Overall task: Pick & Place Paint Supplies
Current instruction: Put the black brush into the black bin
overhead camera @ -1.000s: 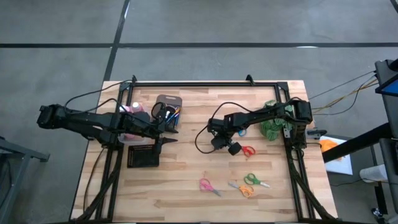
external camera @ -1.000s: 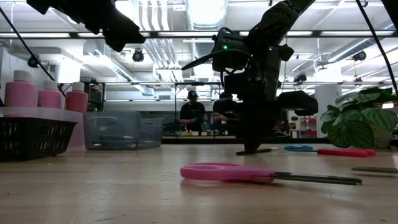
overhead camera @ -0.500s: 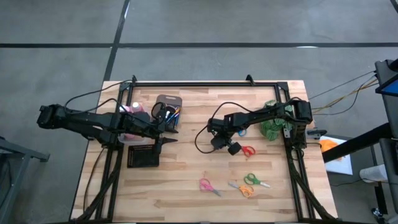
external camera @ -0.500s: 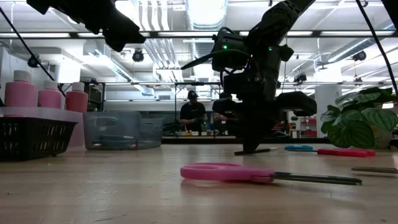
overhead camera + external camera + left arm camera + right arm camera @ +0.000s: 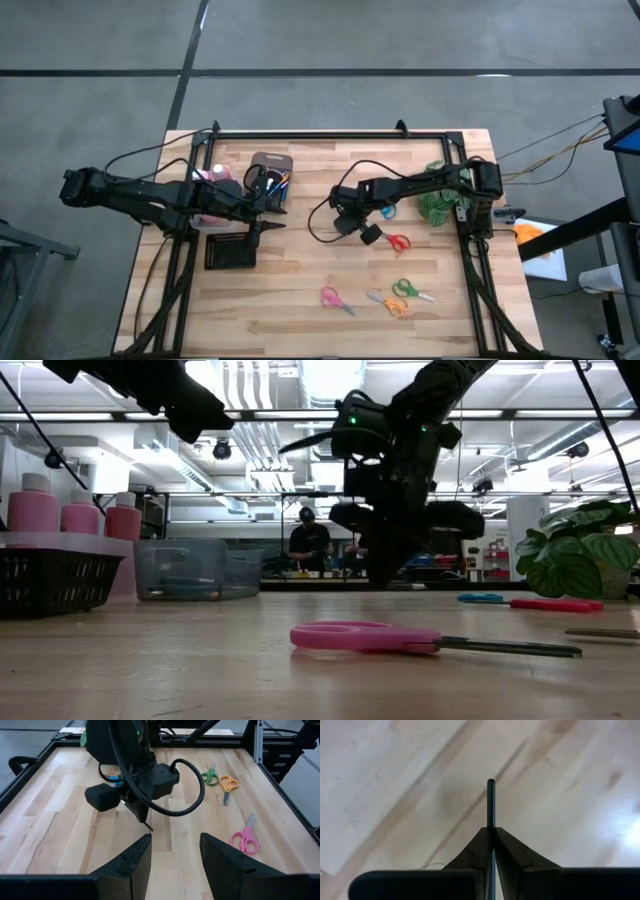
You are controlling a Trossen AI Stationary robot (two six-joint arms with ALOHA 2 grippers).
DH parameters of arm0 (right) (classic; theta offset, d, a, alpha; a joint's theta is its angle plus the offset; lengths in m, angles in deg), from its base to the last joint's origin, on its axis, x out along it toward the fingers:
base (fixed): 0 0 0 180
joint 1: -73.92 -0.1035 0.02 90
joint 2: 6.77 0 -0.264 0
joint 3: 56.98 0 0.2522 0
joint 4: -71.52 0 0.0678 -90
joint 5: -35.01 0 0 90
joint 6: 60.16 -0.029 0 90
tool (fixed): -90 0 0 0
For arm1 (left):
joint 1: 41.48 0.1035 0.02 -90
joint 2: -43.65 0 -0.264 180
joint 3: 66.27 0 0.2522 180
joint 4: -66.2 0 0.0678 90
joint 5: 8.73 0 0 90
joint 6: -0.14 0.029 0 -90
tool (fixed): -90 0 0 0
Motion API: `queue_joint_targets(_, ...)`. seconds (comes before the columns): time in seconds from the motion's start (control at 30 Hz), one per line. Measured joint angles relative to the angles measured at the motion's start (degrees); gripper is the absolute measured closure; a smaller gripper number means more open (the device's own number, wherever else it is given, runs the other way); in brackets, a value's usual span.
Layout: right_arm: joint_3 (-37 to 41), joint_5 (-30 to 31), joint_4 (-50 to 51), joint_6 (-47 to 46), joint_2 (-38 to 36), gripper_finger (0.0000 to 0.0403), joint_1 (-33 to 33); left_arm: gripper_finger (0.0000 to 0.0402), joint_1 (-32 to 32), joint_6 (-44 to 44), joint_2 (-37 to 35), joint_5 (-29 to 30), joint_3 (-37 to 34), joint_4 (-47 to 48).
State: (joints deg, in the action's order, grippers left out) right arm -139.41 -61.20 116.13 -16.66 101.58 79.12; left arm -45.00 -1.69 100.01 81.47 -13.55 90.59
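Note:
My right gripper (image 5: 347, 218) is over the middle of the table, shut on a thin black paintbrush (image 5: 491, 805); the left wrist view shows it as well (image 5: 142, 812). My left gripper (image 5: 175, 860) is open and held in the air beside the grey bin of brushes (image 5: 270, 178), touching nothing. Three pink bottles with white caps (image 5: 78, 512) stand upright in a tray at the table's left, above a black basket (image 5: 230, 250). More brushes stick up out of the grey bin. My right gripper pinches the black brush's handle (image 5: 491, 827) between its two shut fingers. The brush lies along the fingers and sticks out past their tips. The fingers slant downward from above, and the brush's free end (image 5: 149, 826) points at the wood, seemingly just clear of it.
Several scissors lie on the table's right half: a red pair (image 5: 398, 242), a blue pair (image 5: 386, 211), a pink pair (image 5: 335, 300), green and orange ones (image 5: 402, 296). A leafy plant (image 5: 435, 205) stands by the right edge. A person sits in the room behind (image 5: 305, 540).
My right gripper has risen and moved a little toward the table's left, staying shut. The black brush, whose end lay on the wood a second ago, has come up with it. The left arm has kept still.

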Motion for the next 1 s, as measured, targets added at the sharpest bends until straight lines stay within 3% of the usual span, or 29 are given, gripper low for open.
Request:
queue_joint_targets(0.27,-1.4,5.2,-3.6,0.6,-0.5,0.0385,-1.4,0.0236,0.0,0.0,0.0,0.0,0.0,0.0)
queue_joint_targets(0.6,-0.9,11.2,-17.2,1.4,-1.2,0.0385,-2.2,0.0236,0.0,0.0,0.0,0.0,0.0,0.0)
queue_joint_targets(0.77,2.7,13.1,-31.1,4.8,-1.2,0.0385,-2.3,0.0236,0.0,0.0,0.0,0.0,0.0,0.0)
queue_joint_targets(1.0,12.9,15.4,-63.3,11.4,-1.2,0.0385,-2.4,0.0236,0.0,0.0,0.0,0.0,0.0,0.0)
